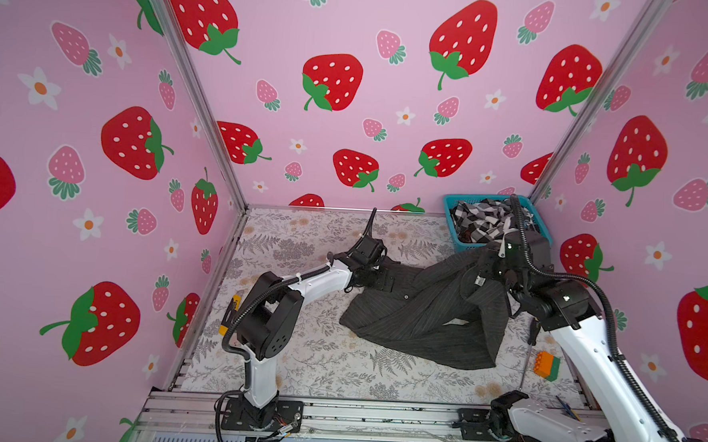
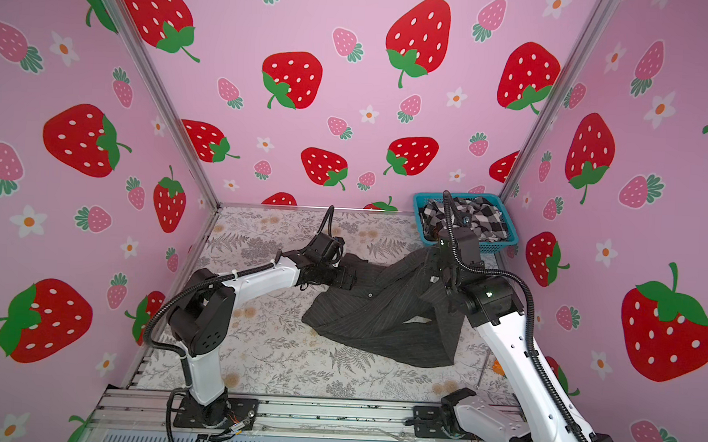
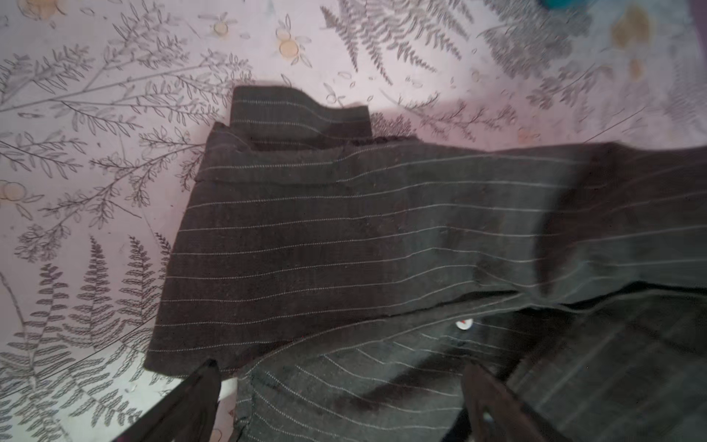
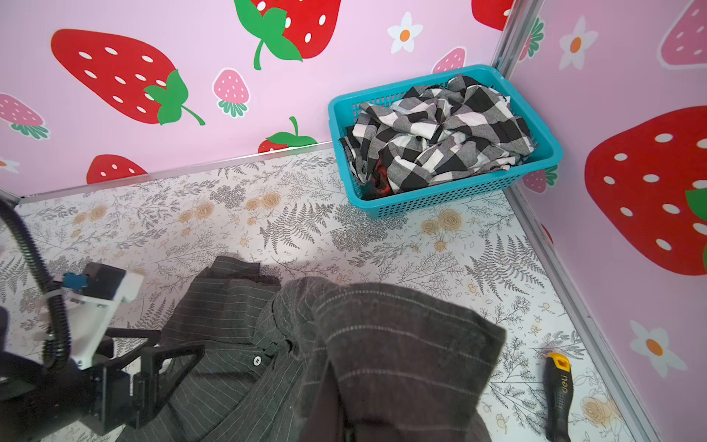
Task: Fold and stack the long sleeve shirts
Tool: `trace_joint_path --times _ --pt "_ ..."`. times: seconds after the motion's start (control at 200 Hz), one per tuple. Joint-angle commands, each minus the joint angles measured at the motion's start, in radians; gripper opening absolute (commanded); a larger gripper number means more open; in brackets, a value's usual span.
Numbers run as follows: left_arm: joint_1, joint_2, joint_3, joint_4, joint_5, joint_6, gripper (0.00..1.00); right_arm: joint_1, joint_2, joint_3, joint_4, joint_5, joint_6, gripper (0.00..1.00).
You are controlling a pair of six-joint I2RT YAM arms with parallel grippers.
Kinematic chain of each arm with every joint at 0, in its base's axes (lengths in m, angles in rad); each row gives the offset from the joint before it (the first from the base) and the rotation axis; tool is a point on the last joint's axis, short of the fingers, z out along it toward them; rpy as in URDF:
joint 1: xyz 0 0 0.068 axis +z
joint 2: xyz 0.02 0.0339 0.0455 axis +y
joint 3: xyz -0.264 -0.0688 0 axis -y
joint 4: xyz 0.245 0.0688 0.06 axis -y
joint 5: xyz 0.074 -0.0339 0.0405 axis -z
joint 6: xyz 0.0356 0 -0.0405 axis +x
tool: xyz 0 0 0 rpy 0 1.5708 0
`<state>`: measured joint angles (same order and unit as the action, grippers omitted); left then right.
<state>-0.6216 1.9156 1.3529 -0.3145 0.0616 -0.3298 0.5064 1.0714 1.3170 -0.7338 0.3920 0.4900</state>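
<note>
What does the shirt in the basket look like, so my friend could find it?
Find the far right corner of the table, where a blue basket sits. The checked shirt crumpled inside it is the one. Its big black-and-white squares set it apart from the dark pinstriped shirt on the table.

Foreground: pinstriped shirt (image 4: 401, 344) bunched up; checked shirt (image 4: 440, 141) crumpled inside blue basket (image 4: 440, 199) in corner.

Teal basket (image 4: 440, 199), screwdriver (image 4: 558, 394), toy blocks (image 1: 546, 365)

white arm links (image 1: 320, 280), black joint housings (image 1: 274, 330), ribbed black cables (image 4: 42, 275), black base plates (image 1: 292, 412), dark left pincer (image 3: 340, 366)
</note>
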Motion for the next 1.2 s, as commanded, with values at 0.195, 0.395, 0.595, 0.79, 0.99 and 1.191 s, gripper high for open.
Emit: trace_joint_path --times 0.195,0.395,0.595,0.79,0.99,1.191 --pt "0.012 0.006 -0.003 -0.13 -0.068 -0.113 0.85 -0.03 -0.027 0.015 0.019 0.025 -0.013 0.0" --pt "0.019 -0.033 -0.138 -0.044 0.069 -0.226 0.81 -0.062 -0.013 0.029 0.018 0.015 -0.008 0.0" --pt "0.042 0.043 -0.045 -0.063 0.103 -0.264 0.76 -0.061 -0.014 0.007 0.06 -0.062 -0.001 0.0" --pt "0.057 0.122 0.037 -0.094 0.097 -0.272 0.66 -0.062 -0.035 -0.005 0.058 -0.069 -0.002 0.0" --pt "0.057 0.189 0.084 -0.126 0.122 -0.282 0.42 -0.062 -0.037 0.003 0.062 -0.068 -0.006 0.0" --pt "0.058 0.156 0.058 -0.109 0.139 -0.301 0.1 -0.061 -0.029 0.014 0.069 -0.065 -0.011 0.0"
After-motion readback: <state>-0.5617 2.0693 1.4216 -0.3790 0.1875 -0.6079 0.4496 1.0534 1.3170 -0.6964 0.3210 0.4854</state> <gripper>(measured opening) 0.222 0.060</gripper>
